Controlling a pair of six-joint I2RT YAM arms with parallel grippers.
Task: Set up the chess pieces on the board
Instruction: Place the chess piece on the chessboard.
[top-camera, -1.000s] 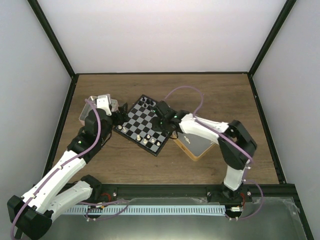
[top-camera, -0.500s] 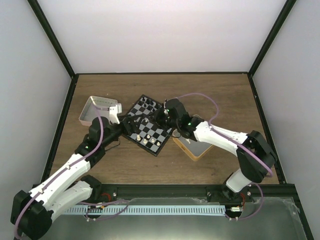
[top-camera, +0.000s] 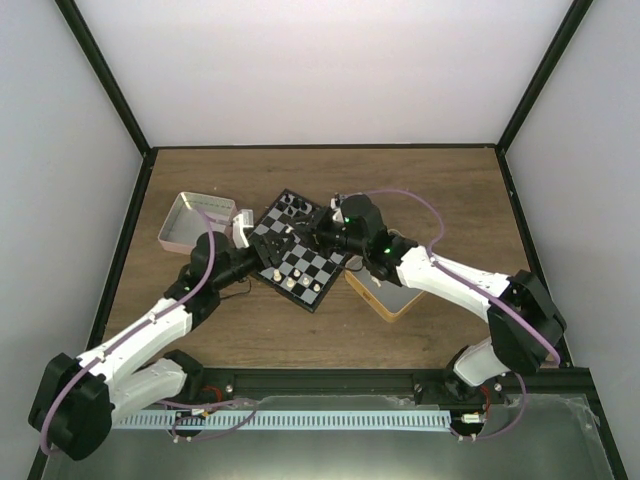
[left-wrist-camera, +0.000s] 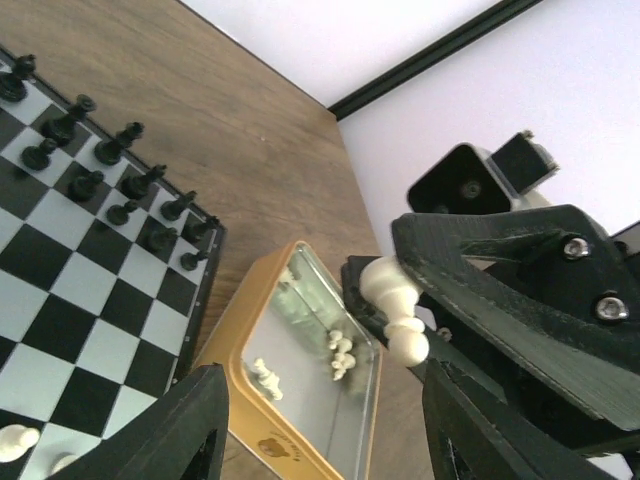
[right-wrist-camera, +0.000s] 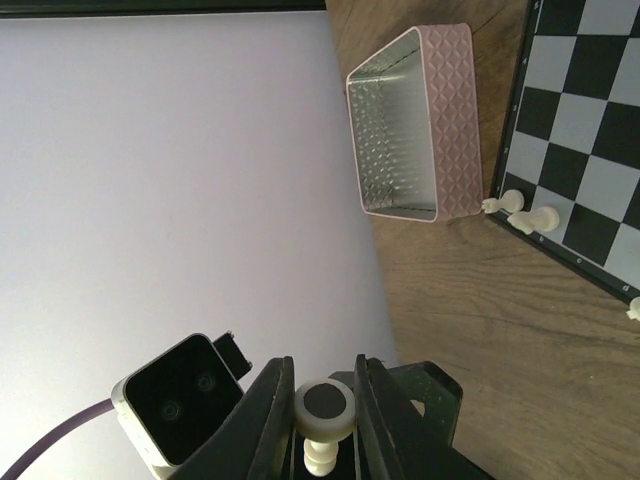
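The board (top-camera: 312, 266) lies tilted in the middle of the table, with black pieces (left-wrist-camera: 120, 170) on its far rows and a few cream-white chess pieces (top-camera: 290, 283) on its near edge. My right gripper (right-wrist-camera: 322, 385) is shut on one cream-white pawn (right-wrist-camera: 323, 402), held above the board. The left wrist view shows that pawn (left-wrist-camera: 395, 305) sticking out of the right gripper's fingers. My left gripper (left-wrist-camera: 325, 385) faces it from close by. Its jaws stand wide apart around nothing, with the pawn just ahead of them. Over the board, the left gripper (top-camera: 274, 247) and the right gripper (top-camera: 318, 233) almost meet.
A gold-rimmed tin (left-wrist-camera: 222, 372) with several cream-white pieces (left-wrist-camera: 340, 352) inside sits to the right of the board (left-wrist-camera: 70, 280). A pink tin (right-wrist-camera: 415, 130) stands off the board's left corner, empty as far as I can see. Black frame posts and pale walls enclose the table.
My left gripper has swung from the pink tin over to the board and now faces the right gripper. The right gripper has turned toward it, still holding the pawn.
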